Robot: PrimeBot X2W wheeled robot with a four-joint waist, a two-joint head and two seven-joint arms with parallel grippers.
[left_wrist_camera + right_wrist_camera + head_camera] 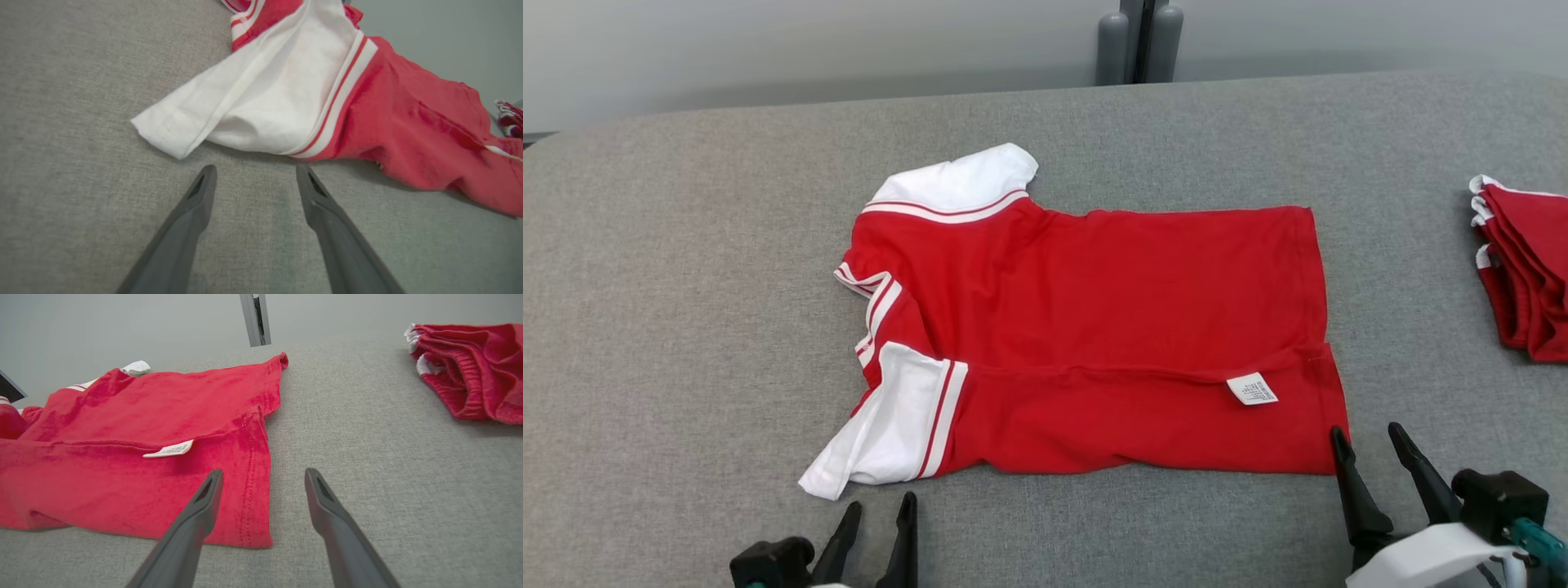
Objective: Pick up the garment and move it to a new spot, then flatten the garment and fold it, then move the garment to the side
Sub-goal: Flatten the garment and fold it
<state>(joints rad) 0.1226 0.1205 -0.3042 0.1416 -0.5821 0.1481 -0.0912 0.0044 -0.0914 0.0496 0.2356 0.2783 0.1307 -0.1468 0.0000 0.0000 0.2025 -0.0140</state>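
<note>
So the garment (1111, 327), a red shirt with white sleeves, is lying mostly flat in the middle of the head view on the grey desk (686, 327). Collar end is toward frame left, hem toward frame right. The bottom edge is a bit rumpled, and a white label (1252, 389) shows near the lower right corner.

The left tool (880, 502) sits at lower left, fingers spread and empty, tips just short of the white sleeve (890, 433). The right tool (1365, 431) at lower right is wide open too, holding nothing. One finger is over the hem corner and the other over bare desk; can't tell if it's touching.

There's loads of bare desk at frame left and along the top. A red pile (1523, 269) sits at the right edge, well apart from the hem.
</note>
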